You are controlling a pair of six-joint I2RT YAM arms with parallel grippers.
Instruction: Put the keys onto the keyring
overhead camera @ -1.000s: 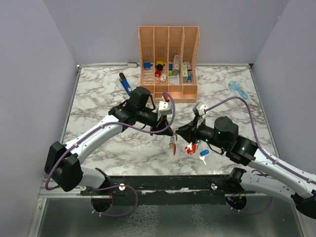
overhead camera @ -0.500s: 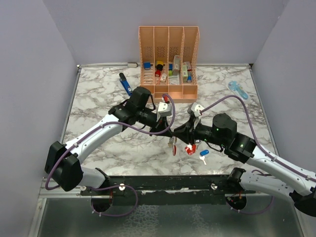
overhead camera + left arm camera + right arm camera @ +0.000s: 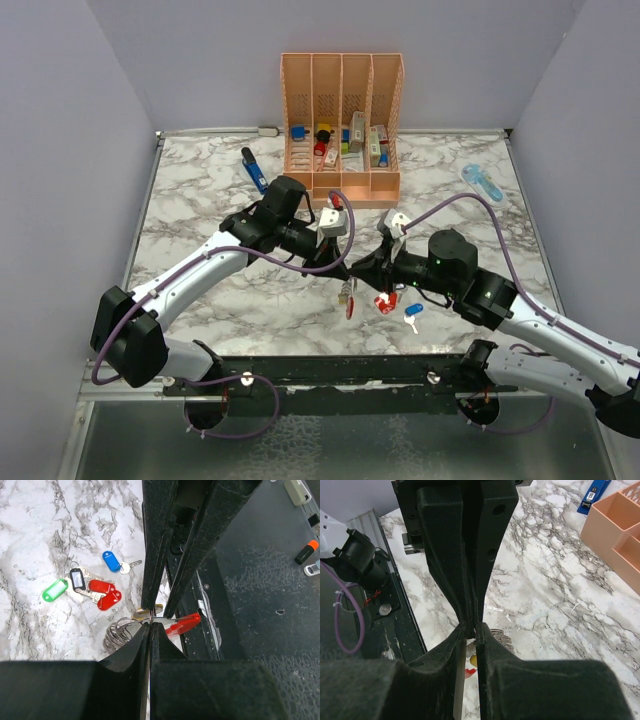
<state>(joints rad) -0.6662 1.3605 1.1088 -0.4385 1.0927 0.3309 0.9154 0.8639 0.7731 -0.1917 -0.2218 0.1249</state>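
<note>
Only my left wrist view shows the keys (image 3: 104, 594) lying loose on the table (image 3: 30, 530). My right gripper (image 3: 470, 629) has moved in to meet my left gripper (image 3: 150, 625) tip to tip. The left one clamps the keyring (image 3: 116, 636), which hangs just beneath its tips. The right one's fingers nearly touch, and I cannot tell whether they grip anything.

Five tagged keys (image 3: 111, 561) on the table, one keyring (image 3: 117, 635), one rack (image 3: 342, 130), one pen (image 3: 254, 170), one gadget (image 3: 482, 181), two grippers (image 3: 338, 262) (image 3: 364, 268).

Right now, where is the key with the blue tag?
Top view: the blue-tagged key lies on the table right of centre, just right of the red tags, near the front edge.
</note>
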